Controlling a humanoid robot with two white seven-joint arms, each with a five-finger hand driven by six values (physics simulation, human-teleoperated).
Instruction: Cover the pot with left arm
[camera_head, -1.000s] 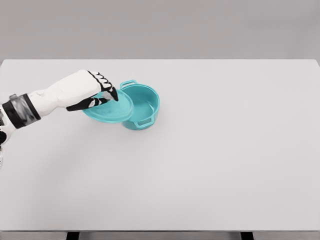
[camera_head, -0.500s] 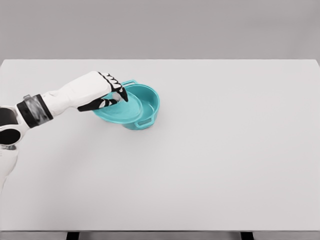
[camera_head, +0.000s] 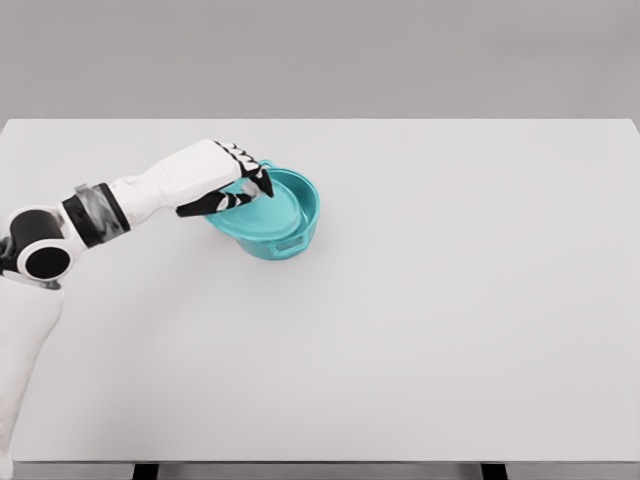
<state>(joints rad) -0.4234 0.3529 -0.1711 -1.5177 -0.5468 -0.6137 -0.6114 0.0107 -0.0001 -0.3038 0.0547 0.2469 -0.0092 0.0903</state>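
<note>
Nearest the camera the white table (camera_head: 400, 340) lies bare, and the left arm comes in low at the left edge, reaching up and rightward. The left hand (camera_head: 232, 178) has its dark-tipped fingers (camera_head: 262, 183) curled down over the middle of the teal lid (camera_head: 255, 212), apparently pinching a small knob there, though the knob itself is hidden under the fingers. The lid hangs tilted, its left edge overhanging the pot's left side and its right part lying across the opening, so it is not yet centred. Just behind and under it stands the teal pot (camera_head: 300, 215), upright on the table in the left half, with one loop handle facing the camera and the other at the far rim. Both pieces look like rigid, smooth, hard-shelled ware; the lid seems light enough for a fingertip pinch but likely slippery and prone to swing from a single central hold. The centre knob is the sensible place to grip, since it keeps the lid balanced for lowering flat onto the rim. The right arm is not in view.
</note>
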